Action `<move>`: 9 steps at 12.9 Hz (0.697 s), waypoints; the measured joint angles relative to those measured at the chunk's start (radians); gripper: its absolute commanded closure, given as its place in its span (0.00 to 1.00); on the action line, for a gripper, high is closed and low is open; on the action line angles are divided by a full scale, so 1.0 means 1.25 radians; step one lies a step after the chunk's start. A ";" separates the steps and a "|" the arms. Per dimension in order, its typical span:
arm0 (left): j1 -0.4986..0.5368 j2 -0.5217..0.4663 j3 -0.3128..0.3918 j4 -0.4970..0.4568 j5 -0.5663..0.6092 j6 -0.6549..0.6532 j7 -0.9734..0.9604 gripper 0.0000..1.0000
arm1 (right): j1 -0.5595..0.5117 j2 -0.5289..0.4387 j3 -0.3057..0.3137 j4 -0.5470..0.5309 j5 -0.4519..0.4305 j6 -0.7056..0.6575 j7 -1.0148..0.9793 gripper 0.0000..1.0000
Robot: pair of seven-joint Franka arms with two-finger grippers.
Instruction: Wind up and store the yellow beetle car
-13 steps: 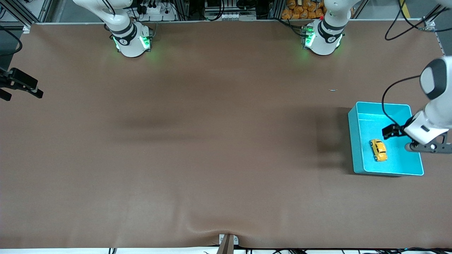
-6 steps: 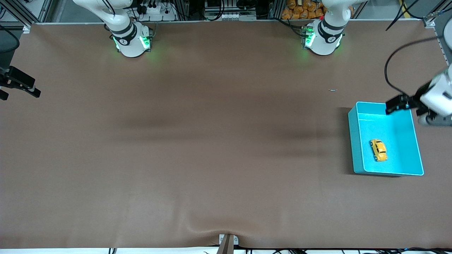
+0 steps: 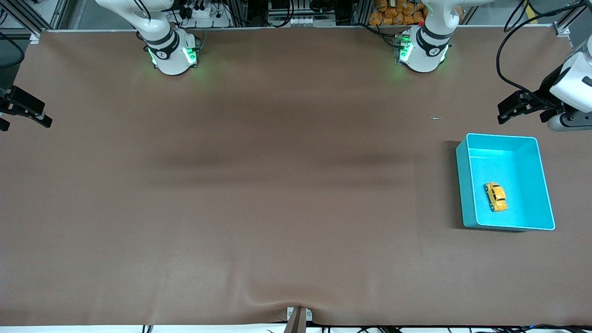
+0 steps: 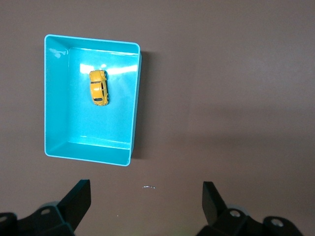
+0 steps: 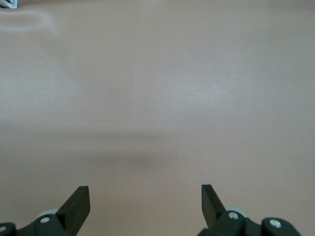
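Note:
The yellow beetle car (image 3: pixel 495 196) lies on its wheels in the teal bin (image 3: pixel 465 185) near the left arm's end of the table. It also shows in the left wrist view (image 4: pixel 98 87), inside the bin (image 4: pixel 135 98). My left gripper (image 3: pixel 522 118) is open and empty in the air, over bare table beside the bin's edge that faces the robot bases; in its wrist view (image 4: pixel 146 196) the jaws stand wide apart. My right gripper (image 3: pixel 25 124) is open and empty and waits at the right arm's end of the table, over bare mat (image 5: pixel 145 199).
A small silvery speck (image 3: pixel 436 118) lies on the brown mat between the bin and the left arm's base, and shows in the left wrist view (image 4: pixel 148 187). The arms' bases (image 3: pixel 172 53) stand along the table's edge farthest from the front camera.
My left gripper has moved from over the bin, close to the car, out to over bare table toward the bases. The car has stayed in the bin. The right gripper barely moved.

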 measured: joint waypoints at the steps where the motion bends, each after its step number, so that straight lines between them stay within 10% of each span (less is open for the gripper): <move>1: 0.000 0.001 0.003 0.008 0.000 -0.005 0.000 0.00 | 0.000 0.000 0.001 0.000 0.000 0.001 0.000 0.00; 9: -0.001 0.009 0.005 0.023 0.000 -0.041 0.066 0.00 | 0.000 0.000 0.001 0.002 0.000 0.001 0.000 0.00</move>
